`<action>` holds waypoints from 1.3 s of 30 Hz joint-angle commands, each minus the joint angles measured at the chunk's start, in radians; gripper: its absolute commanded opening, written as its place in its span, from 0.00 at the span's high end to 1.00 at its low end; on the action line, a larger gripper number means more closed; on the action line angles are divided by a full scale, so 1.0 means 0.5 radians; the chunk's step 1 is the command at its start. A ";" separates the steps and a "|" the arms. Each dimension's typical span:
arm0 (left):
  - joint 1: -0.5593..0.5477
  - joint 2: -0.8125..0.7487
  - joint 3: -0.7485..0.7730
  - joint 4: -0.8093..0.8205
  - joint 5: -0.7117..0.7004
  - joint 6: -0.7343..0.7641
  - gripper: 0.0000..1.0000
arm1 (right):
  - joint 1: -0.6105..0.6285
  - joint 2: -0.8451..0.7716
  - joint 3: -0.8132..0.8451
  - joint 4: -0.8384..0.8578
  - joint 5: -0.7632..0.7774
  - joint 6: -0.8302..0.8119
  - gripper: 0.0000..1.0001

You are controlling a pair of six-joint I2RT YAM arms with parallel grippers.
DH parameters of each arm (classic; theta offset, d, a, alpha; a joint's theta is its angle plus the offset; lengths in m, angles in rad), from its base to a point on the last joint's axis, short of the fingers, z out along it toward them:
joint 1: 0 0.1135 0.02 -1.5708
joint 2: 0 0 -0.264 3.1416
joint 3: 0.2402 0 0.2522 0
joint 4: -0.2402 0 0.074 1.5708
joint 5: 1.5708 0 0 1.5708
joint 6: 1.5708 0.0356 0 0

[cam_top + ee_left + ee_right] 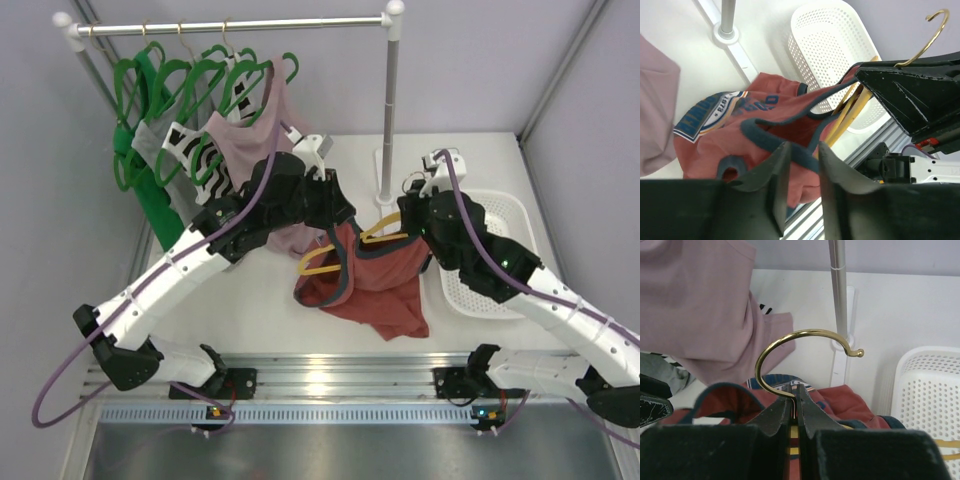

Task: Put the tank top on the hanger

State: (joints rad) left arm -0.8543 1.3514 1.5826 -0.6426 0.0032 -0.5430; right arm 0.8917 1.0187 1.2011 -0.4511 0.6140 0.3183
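Progress: partway | right hand (796, 391) clamped on hanger (318, 266) below its hook | tank top (385, 290) bunched over hanger, above worktop (250, 300) | left hand (803, 146) narrowly parted at navy strap (767, 137), apparently gripping nothing | remaining: seat both shoulders, straighten

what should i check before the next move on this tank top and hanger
1. Right pincer grip on the hanger: ok, shut at the base of the hook.
2. Left pincer open: ok, jaws apart.
3. Left pincer free of cloth: cannot tell, the navy trim crosses right at its tips.
4. Tank top seated on both hanger shoulders: not ok, one yellow end shows outside the cloth, which sags in a bunch.
5. Room on the rail: ok, there is a bare stretch right of the green hangers.
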 commanded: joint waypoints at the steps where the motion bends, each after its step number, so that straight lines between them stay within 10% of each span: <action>1: 0.049 -0.006 0.081 -0.040 0.147 0.150 0.64 | -0.001 -0.003 0.141 0.089 -0.065 0.026 1.00; 39: 0.110 -0.172 -0.180 -0.356 0.672 0.816 0.57 | -0.001 0.009 0.322 -0.067 -0.298 -0.026 1.00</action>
State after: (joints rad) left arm -0.8001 1.2652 1.5009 -0.8345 0.3248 -0.1665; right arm 0.8917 1.0229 1.2968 -0.5266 0.4789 0.3069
